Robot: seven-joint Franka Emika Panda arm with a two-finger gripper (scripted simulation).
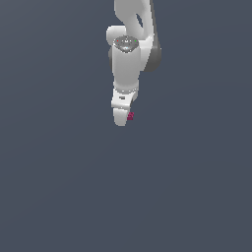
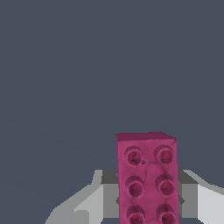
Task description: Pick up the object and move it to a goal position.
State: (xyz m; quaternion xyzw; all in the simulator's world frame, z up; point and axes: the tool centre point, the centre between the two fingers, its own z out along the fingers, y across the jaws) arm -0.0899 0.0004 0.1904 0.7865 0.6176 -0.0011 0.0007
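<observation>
The object is a magenta-pink studded block, and it fills the gap between my gripper's two grey fingers in the wrist view. Both fingers press against its sides, so the gripper is shut on it. In the exterior view only a small pink corner of the object peeks out beside the white gripper, which hangs below the arm. No goal marker shows in either view.
A plain dark grey-blue surface lies all around the gripper. The white arm rises toward the exterior view's top edge. No other objects show.
</observation>
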